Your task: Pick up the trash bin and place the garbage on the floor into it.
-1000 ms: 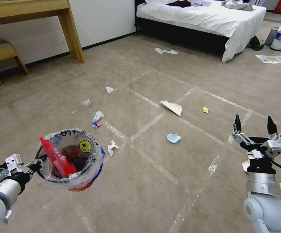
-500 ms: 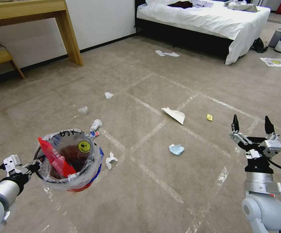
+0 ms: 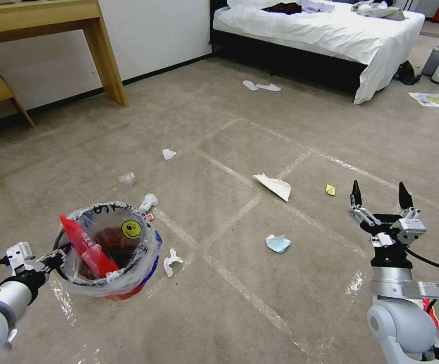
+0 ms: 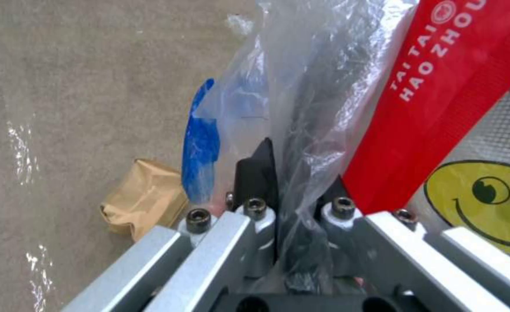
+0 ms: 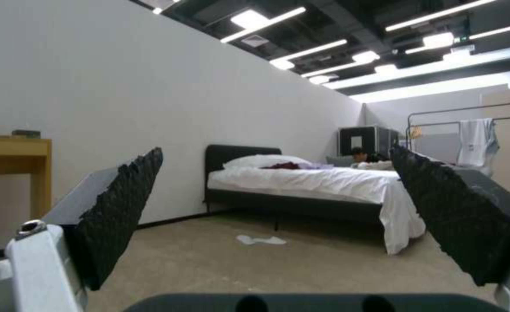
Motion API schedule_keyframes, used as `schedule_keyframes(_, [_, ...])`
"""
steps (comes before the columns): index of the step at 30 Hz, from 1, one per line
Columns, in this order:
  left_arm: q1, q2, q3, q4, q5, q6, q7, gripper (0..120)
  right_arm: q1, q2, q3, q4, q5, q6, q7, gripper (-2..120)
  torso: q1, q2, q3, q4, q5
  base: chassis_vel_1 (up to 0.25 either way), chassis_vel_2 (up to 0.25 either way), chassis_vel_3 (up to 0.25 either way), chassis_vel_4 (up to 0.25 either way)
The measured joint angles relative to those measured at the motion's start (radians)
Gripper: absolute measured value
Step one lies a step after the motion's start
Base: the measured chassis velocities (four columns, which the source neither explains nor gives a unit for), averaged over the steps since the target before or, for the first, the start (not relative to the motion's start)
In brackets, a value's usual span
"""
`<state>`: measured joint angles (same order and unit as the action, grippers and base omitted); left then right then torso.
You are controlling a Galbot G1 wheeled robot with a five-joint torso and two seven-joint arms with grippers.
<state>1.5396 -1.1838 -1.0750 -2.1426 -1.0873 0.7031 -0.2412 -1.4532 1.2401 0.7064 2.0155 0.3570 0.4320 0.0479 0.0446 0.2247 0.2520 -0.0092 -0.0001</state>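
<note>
On the lower left of the head view, the left claw is clamping the rim of the trash bin, holding it above the floor. 1 bin is showing, red, lined with a clear bag, with 1 yellow smiley sticker and 1 red wrapper strip leaning inside. In the left wrist view the claw's black fingertips are pinching the bag and rim together, with the red strip and sticker alongside, and 1 crumpled brown paper bag lying on the carpet below.

On the lower right, the right claw is pointing upward with its 2 fingers spread wide and gripping nothing.

Scattered litter is lying on the taped carpet: 1 blue tissue, 1 folded white paper, 1 small yellow scrap, 1 white twisted tissue just beside the bin, 1 crumpled white piece partly hidden behind the bin's rim, 1 pale crumpled piece too small to identify, and 1 white scrap. A red-white packet is peeking from behind the right arm, mostly hidden.
</note>
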Motion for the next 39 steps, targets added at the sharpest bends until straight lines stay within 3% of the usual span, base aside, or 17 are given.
schedule_keyframes(39, [-0.008, 0.007, -0.003, 0.014, -0.004, -0.001, 0.001, 3, 0.005, 0.016, -0.025, -0.012, -0.042, 0.011, -0.007, 100, 0.000, 0.000, 0.000, -0.0001, 0.0000, -0.037, 0.039, 0.039, -0.036])
